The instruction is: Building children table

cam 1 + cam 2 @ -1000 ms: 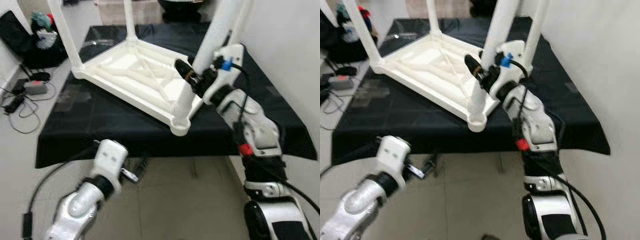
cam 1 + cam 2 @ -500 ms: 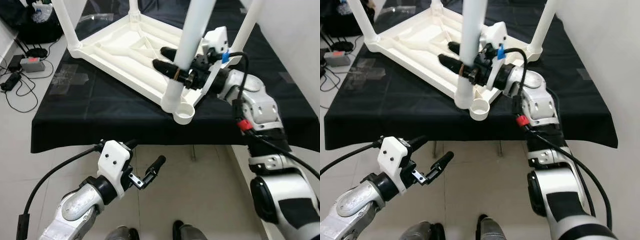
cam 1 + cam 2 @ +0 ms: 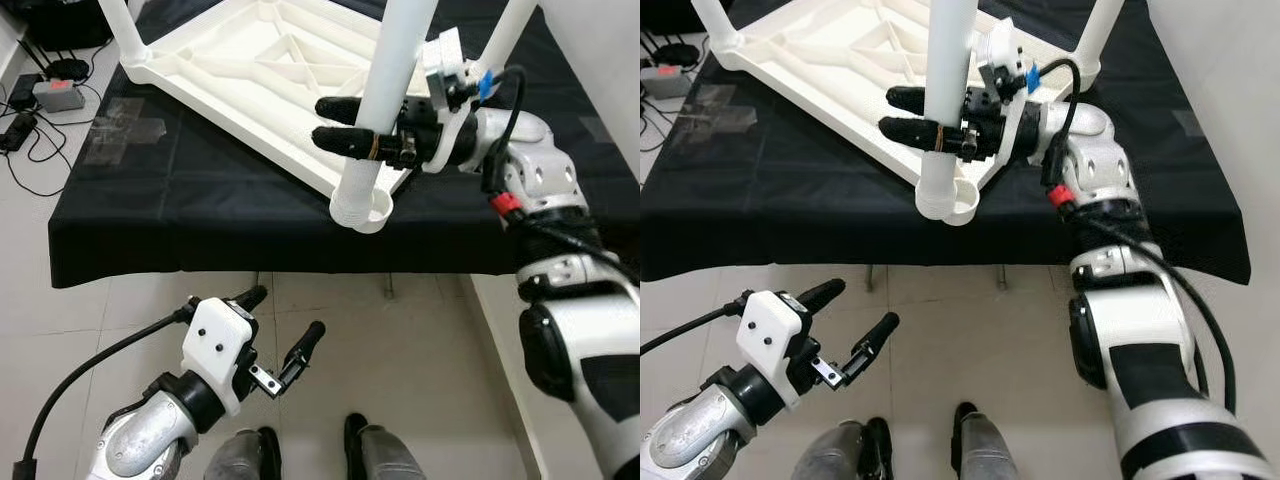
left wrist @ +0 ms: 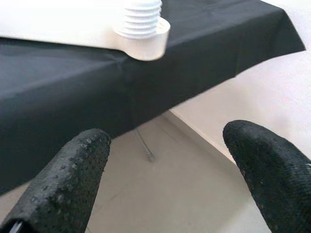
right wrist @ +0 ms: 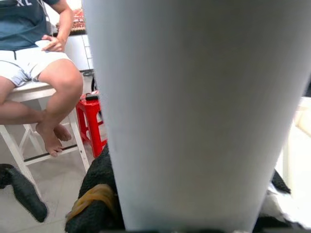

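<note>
Threading looks the step in hand: from the head views the right tool (image 3: 345, 120) pinches the white leg (image 3: 395, 60) at the corner socket (image 3: 362, 208) of the upturned children table (image 3: 250, 70) on the black-clothed tabletop (image 3: 150, 215), so keep that leg plumb while turning; the left wrist view has the left tool (image 4: 170, 170) spread and idle below, while the right wrist view has the leg close up against the lens.

White plastic children table (image 3: 262, 62) with white leg (image 3: 392, 70); black cloth over desk (image 3: 180, 215). Black, dimpled fingers (image 4: 68, 179) on left claw (image 3: 280, 330), white wrist housing. Right claw (image 3: 345, 125) black with yellowish band, blue tag behind. Pale beige floor tiles (image 3: 420, 350). Red stool (image 5: 92, 126) beyond right claw, beside person (image 5: 34, 58) in dark teal shirt, white shorts.
</note>
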Robot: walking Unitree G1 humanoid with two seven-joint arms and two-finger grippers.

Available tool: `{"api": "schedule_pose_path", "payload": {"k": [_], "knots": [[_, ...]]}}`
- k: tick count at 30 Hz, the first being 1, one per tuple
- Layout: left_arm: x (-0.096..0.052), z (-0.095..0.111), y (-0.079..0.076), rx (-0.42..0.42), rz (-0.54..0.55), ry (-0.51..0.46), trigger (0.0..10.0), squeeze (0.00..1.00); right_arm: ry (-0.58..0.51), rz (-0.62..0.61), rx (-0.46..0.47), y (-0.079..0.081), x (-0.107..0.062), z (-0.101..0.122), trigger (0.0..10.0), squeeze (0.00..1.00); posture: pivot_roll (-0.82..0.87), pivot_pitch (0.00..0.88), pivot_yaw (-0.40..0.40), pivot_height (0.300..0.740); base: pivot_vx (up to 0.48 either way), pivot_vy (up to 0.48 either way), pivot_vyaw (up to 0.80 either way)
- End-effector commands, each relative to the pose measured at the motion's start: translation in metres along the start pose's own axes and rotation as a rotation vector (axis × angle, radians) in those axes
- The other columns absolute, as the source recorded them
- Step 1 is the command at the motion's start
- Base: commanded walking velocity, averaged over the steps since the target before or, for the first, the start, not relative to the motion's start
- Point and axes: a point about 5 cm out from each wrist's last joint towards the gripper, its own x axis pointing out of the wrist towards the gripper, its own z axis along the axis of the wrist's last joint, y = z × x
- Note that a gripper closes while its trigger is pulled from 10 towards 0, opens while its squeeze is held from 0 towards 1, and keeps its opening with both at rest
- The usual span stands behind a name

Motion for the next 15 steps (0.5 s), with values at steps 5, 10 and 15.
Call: {"api": "schedule_pose_path", "payload": {"k": [5,10,15], "knots": [[-0.007,0.001,-0.005,0.026,-0.001,0.013,10.0,0.00,0.031,-0.032,-0.021,-0.009,-0.013,0.006,10.0,0.00,0.06,0.329,-0.016,0.740,0.000,0.000,0.00],[-0.009,0.001,-0.005,0.027,0.000,0.017,10.0,0.00,0.036,-0.058,-0.013,-0.014,-0.014,0.008,10.0,0.00,0.06,0.334,-0.015,0.740,0.000,0.000,0.00],[-0.009,0.002,-0.005,0.029,0.001,0.018,10.0,0.00,0.014,-0.001,0.025,-0.011,-0.012,0.005,10.0,0.00,0.06,0.343,-0.014,0.740,0.000,0.000,0.00]]}}
